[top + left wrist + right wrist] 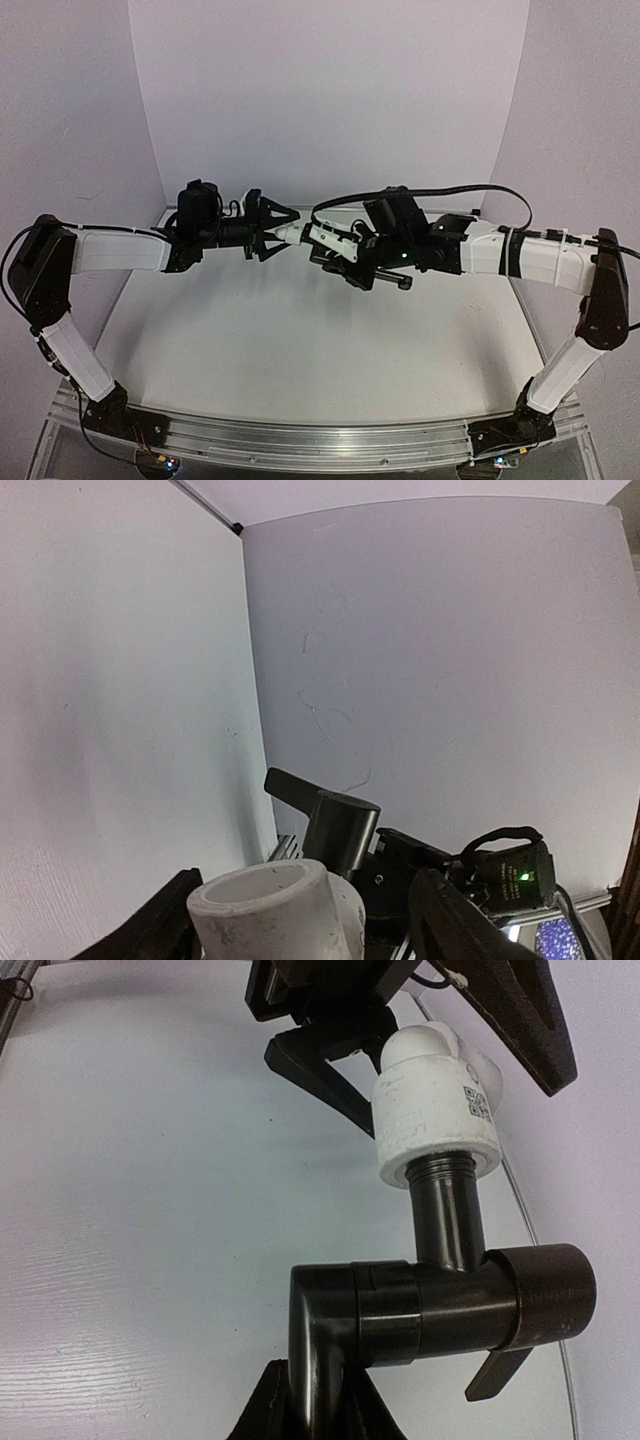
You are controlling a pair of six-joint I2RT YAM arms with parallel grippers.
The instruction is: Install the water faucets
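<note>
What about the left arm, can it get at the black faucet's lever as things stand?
Probably not. The left hand straddles the white fitting, which is screwed onto the black faucet and sits between that hand and the lever; the right hand grips the faucet's far end.

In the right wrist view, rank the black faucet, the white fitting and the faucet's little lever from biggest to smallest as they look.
1. black faucet, though it is nearest the camera, which inflates it
2. white fitting
3. lever, clearly smallest
</note>
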